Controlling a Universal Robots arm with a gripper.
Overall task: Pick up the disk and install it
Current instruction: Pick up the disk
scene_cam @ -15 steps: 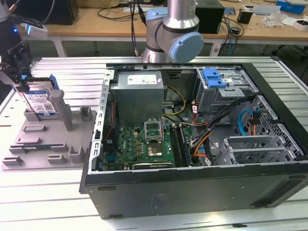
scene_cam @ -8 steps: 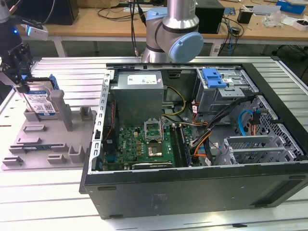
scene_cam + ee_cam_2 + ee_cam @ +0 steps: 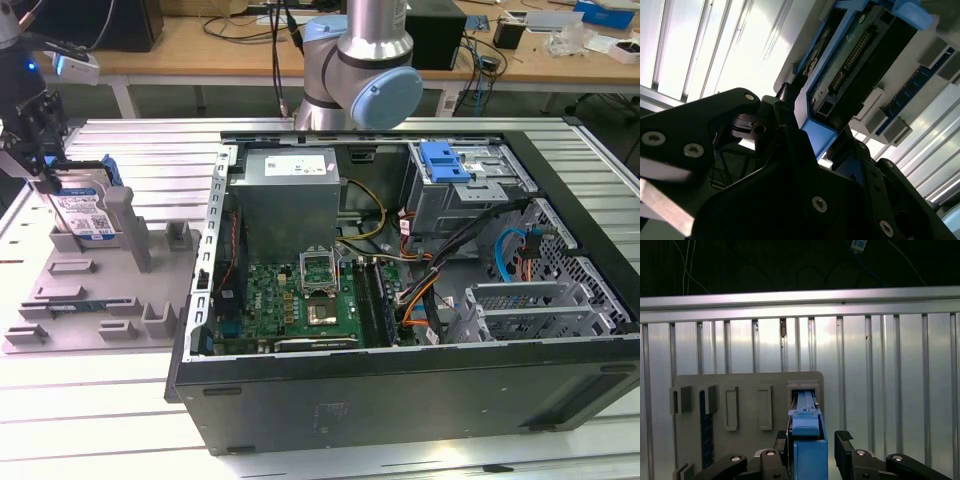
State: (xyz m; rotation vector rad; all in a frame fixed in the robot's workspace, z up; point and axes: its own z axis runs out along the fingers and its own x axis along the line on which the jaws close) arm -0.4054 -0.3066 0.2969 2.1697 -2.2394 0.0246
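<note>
the black jaws (image 3: 40, 170) hang at the exterior view's left, set narrowly either side of the top blue edge of the silver rectangular hard disk in its blue plastic bracket (image 3: 85, 212). in the first wrist view a thin gap shows beside one finger (image 3: 844, 442). the disk stands upright in the grey slotted holder (image 3: 100, 290) on the ribbed aluminium counter (image 3: 100, 420), well apart from the open black computer case (image 3: 400, 400).
</note>
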